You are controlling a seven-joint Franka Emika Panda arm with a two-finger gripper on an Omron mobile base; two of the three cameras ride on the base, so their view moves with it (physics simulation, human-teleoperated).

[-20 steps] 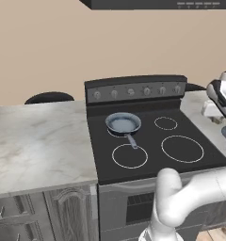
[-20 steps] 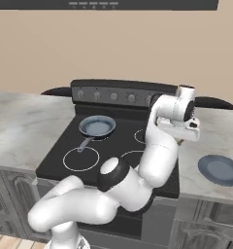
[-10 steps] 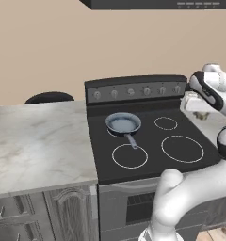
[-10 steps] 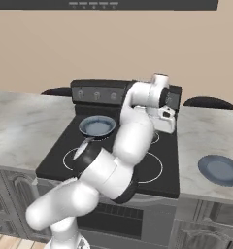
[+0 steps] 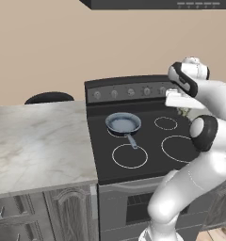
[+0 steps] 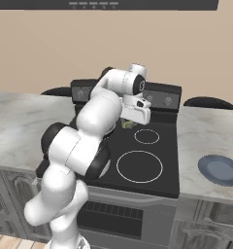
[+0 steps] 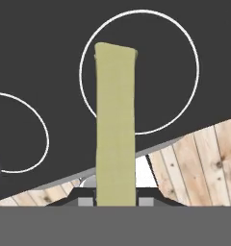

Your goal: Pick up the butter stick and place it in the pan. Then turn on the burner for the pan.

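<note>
The pan [image 5: 123,124], round with a grey-blue inside and a short handle pointing forward, sits at the rear left of the black cooktop [image 5: 148,141]. It covers nearly all of its burner. My gripper [image 5: 182,108] hangs over the rear right of the cooktop, to the right of the pan, and is shut on the butter stick [image 5: 184,112]. In the right base view the butter stick [image 6: 128,125] pokes out below the hand. The hand view shows the pale-yellow butter stick [image 7: 116,125] running up from between the fingertips [image 7: 145,202], above a white ring on the black glass.
A row of knobs [image 5: 129,92] lines the stove's back panel. Marble counter [image 5: 39,141] lies left of the stove. On the counter to the right sits a blue plate [image 6: 220,169]. Wooden floor [image 7: 204,168] shows past the stove's front edge.
The arm has swung left from over the right counter to above the rear right of the cooktop, with the butter stick still in the gripper. The pan has not moved.
</note>
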